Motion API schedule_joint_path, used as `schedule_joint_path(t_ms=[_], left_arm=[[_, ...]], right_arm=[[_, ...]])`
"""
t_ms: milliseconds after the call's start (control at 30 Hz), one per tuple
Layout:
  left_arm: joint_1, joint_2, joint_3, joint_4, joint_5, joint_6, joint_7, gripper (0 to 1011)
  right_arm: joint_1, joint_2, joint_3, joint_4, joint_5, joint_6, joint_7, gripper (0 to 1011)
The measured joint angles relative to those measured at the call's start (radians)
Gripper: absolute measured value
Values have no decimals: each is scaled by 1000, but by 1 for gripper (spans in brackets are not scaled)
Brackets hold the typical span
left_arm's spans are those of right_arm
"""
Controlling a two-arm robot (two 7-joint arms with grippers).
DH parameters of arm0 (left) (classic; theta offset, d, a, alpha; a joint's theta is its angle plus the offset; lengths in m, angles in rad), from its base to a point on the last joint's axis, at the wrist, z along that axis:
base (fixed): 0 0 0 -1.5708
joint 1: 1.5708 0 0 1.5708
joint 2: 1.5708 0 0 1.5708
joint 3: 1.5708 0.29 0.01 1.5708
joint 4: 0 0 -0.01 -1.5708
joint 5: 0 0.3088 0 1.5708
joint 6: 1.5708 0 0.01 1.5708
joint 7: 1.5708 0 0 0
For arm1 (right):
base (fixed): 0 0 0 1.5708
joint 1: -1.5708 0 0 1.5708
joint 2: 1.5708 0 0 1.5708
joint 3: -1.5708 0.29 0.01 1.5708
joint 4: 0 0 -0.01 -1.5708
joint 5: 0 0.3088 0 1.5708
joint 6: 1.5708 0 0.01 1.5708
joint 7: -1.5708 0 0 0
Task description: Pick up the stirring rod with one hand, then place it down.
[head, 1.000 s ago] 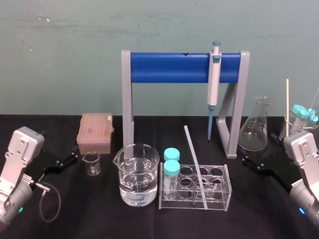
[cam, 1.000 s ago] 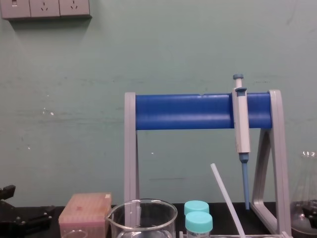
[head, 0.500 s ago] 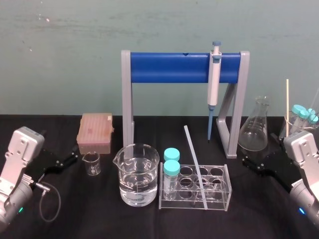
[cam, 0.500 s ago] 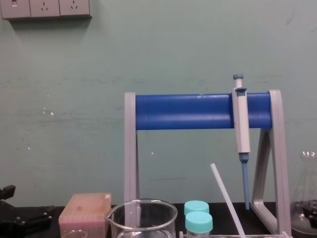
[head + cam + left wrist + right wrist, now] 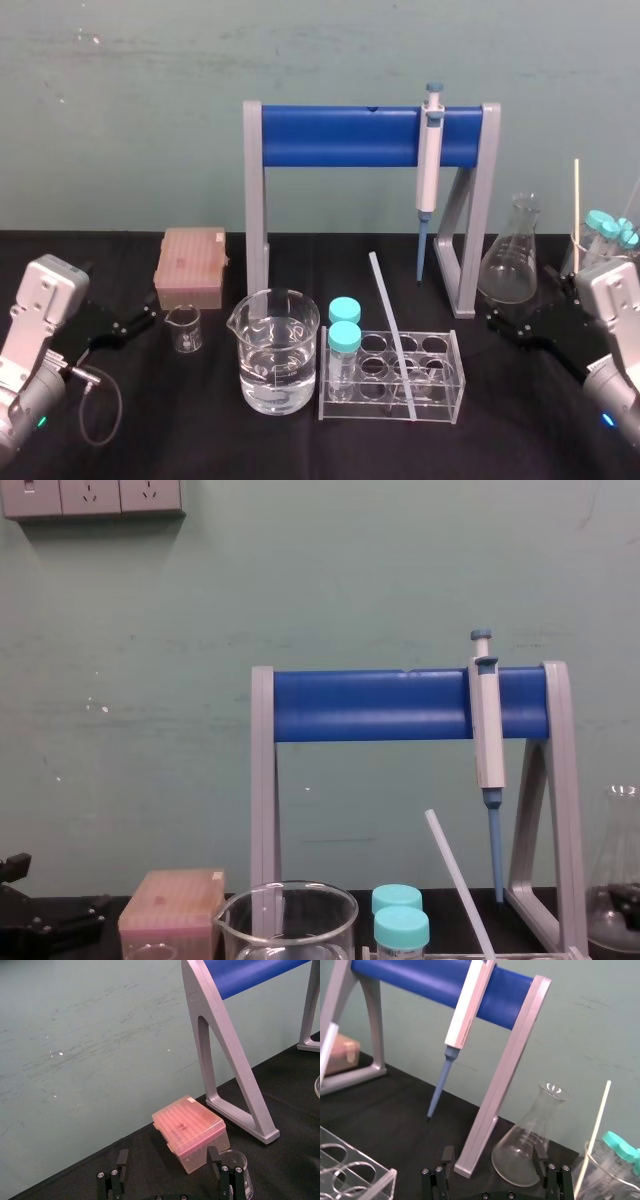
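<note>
Head view: stirring rod (image 5: 389, 318) thin, transl. white (straight), tilted in rack (image 5: 455, 380).

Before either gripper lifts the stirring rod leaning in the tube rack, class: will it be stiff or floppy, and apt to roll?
Probably stiff: the stirring rod leans straight in the rack without sagging. Likely light, being so thin. Smooth and seemingly round, it may slip when gripped and roll once laid on the table.

Left gripper (image 5: 143, 321) spread, low left, right gripper (image 5: 500, 326) spread, low right
</note>
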State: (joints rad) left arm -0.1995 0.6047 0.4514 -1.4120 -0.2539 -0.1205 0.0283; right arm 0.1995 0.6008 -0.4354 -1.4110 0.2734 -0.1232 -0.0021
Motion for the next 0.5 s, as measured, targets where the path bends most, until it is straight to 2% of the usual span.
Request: schedule_joint_path(t_ms=[100, 133, 200, 233, 333, 500], left_arm=[[0, 0, 0, 0, 0, 0, 0, 1000], [0, 0, 0, 0, 0, 0, 0, 1000], [0, 0, 0, 0, 0, 0, 0, 1000], [0, 0, 0, 0, 0, 0, 0, 1000], [0, 0, 0, 0, 0, 0, 0, 1000], [0, 0, 0, 0, 0, 0, 0, 1000]], right_arm=[[-3, -7, 29, -19, 77, 0, 77, 1002], [-3, -7, 29, -19, 77, 0, 77, 1002], [-3, -13, 44, -35, 131, 9, 127, 1002], [-2, -19, 56, -48, 178, 24, 169, 1002], [6, -32, 73, -68, 255, 57, 243, 1002], [36, -47, 76, -86, 326, 118, 342, 1002]])
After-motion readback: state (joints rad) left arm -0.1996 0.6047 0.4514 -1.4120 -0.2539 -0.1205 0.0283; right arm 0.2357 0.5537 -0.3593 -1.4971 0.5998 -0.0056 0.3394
